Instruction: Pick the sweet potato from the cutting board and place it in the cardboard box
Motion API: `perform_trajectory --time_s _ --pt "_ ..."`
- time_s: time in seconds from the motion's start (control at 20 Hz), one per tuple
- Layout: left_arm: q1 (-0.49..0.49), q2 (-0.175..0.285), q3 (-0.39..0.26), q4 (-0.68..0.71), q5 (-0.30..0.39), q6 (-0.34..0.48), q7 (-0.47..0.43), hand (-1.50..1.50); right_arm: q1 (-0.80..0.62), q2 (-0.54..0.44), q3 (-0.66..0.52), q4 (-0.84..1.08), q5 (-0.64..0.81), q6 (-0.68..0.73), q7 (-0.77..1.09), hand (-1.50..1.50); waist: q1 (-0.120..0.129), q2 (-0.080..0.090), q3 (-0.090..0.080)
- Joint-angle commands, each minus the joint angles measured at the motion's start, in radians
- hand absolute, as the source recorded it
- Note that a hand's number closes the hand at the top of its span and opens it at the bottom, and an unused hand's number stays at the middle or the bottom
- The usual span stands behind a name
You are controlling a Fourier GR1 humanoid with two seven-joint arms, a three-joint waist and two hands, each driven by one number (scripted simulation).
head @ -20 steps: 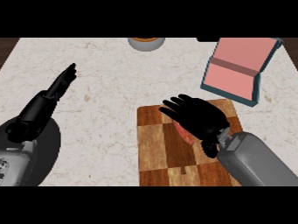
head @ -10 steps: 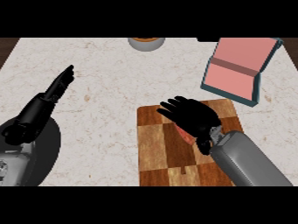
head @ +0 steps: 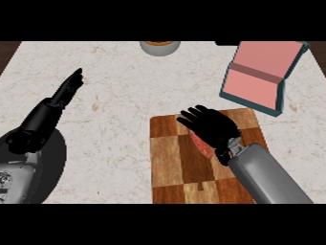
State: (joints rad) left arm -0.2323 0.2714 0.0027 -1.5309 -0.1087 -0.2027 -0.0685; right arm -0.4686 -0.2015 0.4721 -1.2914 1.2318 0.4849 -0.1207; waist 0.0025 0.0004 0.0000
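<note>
Marble counter (head: 123, 119), head view: the right hand (head: 209, 125) has edged in over the sweet potato (head: 201, 145), which lies on the cutting board (head: 172, 162). Its fingers are spread, not wrapped round it. Grasp judged imminent. Left hand (head: 66, 88) rests open, left. Cardboard box (head: 260, 76) stands well apart.

Pale marbled counter (head: 123, 110). On it, checkered wooden cutting board (head: 176, 165) near the front, cardboard box (head: 258, 76) at far right. Round container (head: 159, 47) at far edge.
</note>
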Motion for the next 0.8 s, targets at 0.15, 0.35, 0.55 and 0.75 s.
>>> perform_trajectory --time_s 0.15,0.35,0.55,0.75 --pt "0.008 -0.015 0.018 0.077 -0.042 -0.011 -0.091 0.00 -0.048 0.018 -0.063 0.150 0.039 -0.029 -0.084 -1.50 -0.001 0.001 0.000" --pt "0.037 -0.033 0.007 -0.022 -0.021 -0.025 -0.020 0.00 -0.047 0.031 -0.025 0.215 0.071 -0.121 -0.184 1.50 0.004 0.001 0.000" --pt "0.043 -0.045 -0.004 -0.043 -0.033 -0.021 0.014 0.00 -0.065 0.041 -0.041 0.211 0.078 -0.230 -0.243 1.50 0.004 0.001 0.000" --pt "0.043 -0.053 -0.010 -0.057 -0.050 -0.021 0.011 0.00 -0.043 0.090 -0.044 0.238 0.111 -0.335 -0.235 1.50 0.003 0.000 0.000"
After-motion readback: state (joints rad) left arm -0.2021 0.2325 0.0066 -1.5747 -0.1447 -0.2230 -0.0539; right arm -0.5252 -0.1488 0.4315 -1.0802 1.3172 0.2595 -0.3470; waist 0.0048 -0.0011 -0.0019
